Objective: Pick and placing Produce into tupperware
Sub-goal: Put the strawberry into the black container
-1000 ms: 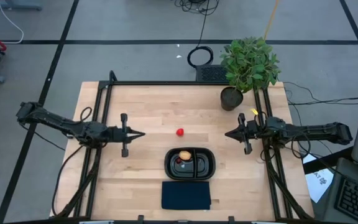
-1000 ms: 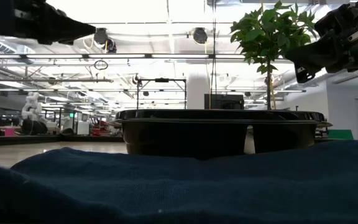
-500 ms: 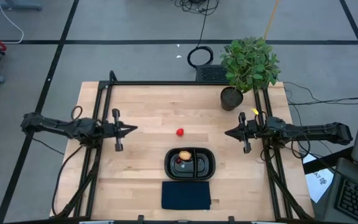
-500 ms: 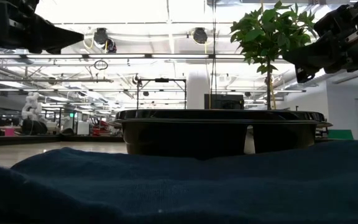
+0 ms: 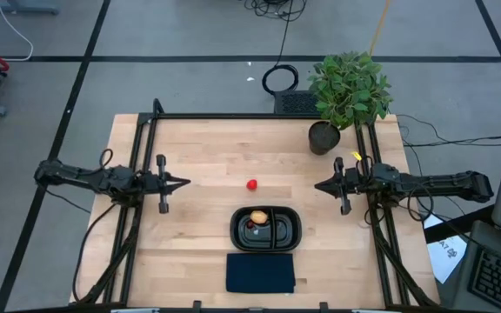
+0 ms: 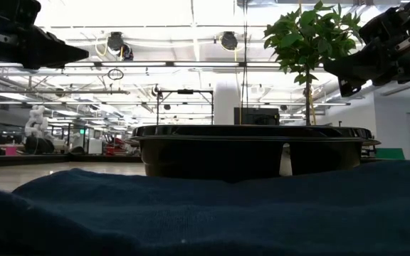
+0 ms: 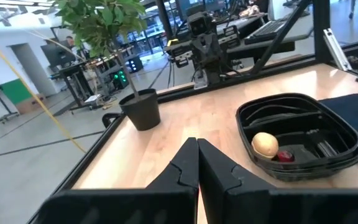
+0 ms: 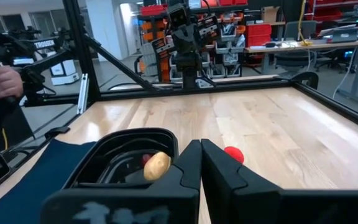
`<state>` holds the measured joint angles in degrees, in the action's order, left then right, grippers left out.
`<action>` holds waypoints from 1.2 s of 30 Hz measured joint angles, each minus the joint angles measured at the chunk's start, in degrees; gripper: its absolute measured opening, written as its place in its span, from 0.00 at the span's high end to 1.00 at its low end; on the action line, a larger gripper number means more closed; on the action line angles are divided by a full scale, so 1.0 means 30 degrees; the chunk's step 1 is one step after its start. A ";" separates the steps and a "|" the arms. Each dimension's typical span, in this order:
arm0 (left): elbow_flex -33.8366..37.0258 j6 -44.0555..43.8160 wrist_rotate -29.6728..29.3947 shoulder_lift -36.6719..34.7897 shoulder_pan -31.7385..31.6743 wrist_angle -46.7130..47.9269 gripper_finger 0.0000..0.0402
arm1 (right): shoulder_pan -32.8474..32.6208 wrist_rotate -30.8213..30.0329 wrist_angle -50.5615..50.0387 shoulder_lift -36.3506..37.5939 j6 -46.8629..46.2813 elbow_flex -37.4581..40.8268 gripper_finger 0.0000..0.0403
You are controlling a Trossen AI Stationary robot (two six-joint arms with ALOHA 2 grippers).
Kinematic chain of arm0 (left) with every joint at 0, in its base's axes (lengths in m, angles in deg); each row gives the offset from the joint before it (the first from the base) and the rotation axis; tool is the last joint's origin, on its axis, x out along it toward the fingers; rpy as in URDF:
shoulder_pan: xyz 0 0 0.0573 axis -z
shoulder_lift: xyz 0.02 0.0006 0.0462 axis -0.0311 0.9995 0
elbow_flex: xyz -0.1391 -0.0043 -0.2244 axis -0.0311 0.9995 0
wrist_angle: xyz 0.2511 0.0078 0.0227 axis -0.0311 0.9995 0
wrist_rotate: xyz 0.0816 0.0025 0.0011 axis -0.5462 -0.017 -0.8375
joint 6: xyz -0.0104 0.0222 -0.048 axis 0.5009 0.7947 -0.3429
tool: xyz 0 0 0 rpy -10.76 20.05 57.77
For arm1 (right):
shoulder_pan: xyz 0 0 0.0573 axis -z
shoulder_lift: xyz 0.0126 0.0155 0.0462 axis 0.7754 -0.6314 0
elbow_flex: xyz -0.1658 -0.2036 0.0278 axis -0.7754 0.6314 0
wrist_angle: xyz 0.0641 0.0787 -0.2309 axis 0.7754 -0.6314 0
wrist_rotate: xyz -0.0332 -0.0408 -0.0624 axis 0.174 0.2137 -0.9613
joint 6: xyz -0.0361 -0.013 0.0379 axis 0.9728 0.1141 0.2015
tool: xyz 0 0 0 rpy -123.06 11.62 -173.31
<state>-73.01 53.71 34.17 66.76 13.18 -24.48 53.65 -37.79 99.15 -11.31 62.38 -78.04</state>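
Observation:
The bright red ball (image 5: 251, 184) rests on the bare wood between both arms and also shows in the right wrist view (image 8: 233, 154). The black tupperware (image 5: 287, 229) stands nearer the near edge. Its left compartment holds the tan-orange ball (image 5: 258, 216) and the tiny dark red piece (image 5: 251, 225), both also seen from the left wrist: the ball (image 7: 265, 144), the piece (image 7: 284, 156). My left gripper (image 5: 181, 183) hovers shut left of the red ball. My right gripper (image 5: 317, 186) hovers shut to its right. Both point at the table's middle.
A potted green plant (image 5: 346, 91) stands at the far right corner. A flat dark blue cloth (image 5: 260, 272) lies at the near edge, just before the tupperware. A black frame borders the table's left, right and far sides. A person's hand (image 8: 2, 81) shows beyond the table.
My left gripper has drawn back toward the table's left edge, away from the red ball, staying shut. Most of that shift came early in the second. The produce, the tupperware and my right arm have stayed where they were.

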 joint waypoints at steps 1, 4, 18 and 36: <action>0.0000 0.0004 -0.0065 -0.0173 0.0000 0.0122 1.00 | 0.0000 -0.0115 0.0000 0.0000 -0.0089 0.0000 1.00; 0.0000 -0.0042 -0.0193 -0.0628 0.0000 0.0632 1.00 | 0.0000 -0.0176 -0.0015 0.0000 -0.0151 0.0000 1.00; 0.0000 -0.1399 0.0728 -0.0962 0.0000 0.1060 1.00 | 0.0000 -0.0174 0.0272 -0.0007 -0.0369 -0.0007 1.00; 0.0000 -0.1443 0.0772 -0.0955 0.0000 0.0924 0.99 | -0.0007 -0.0184 0.0399 -0.0015 -0.2385 -0.0007 1.00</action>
<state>-73.01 49.38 36.49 63.89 13.18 -21.71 53.63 -38.34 100.35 -11.35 55.22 -78.07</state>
